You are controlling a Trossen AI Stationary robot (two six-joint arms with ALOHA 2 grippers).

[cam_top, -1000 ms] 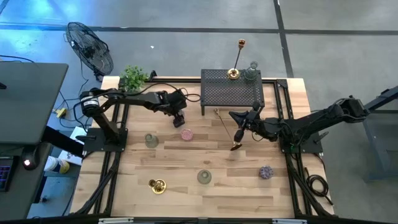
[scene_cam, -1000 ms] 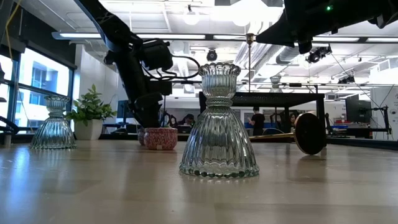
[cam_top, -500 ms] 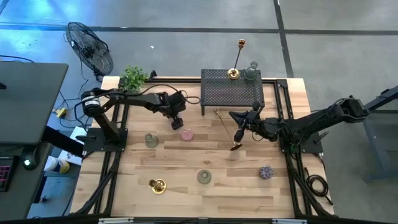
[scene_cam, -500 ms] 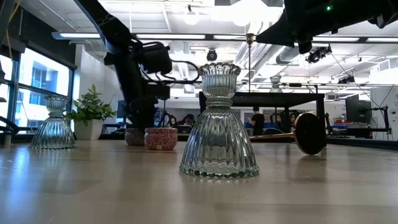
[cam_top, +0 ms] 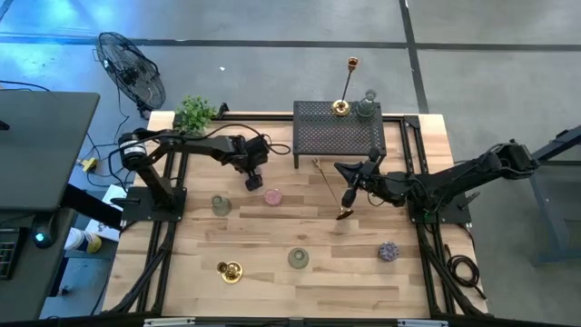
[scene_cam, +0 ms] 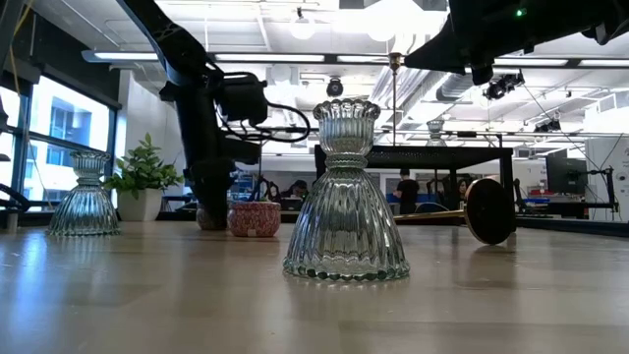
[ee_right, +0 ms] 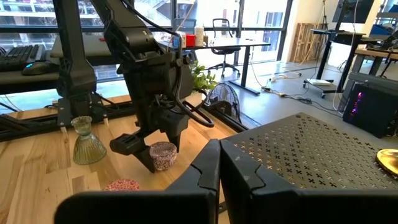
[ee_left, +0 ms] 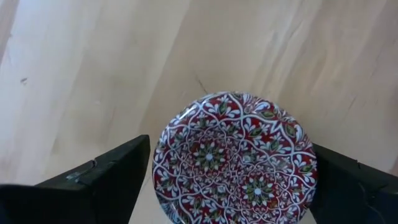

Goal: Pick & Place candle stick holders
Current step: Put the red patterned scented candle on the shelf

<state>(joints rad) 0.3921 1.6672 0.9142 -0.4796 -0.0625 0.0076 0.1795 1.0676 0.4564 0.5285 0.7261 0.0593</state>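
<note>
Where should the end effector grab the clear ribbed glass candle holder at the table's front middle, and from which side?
Probably grip the glass candle holder at its narrow waist, under the flared top cup, coming from above. It stands upright on a wide bell base with nothing close by, and the wider cup above should stop it slipping.

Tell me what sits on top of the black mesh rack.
A tall brass candlestick and a clear glass holder stand on the rack, toward one corner. The mesh covers whatever lies beneath.
</note>
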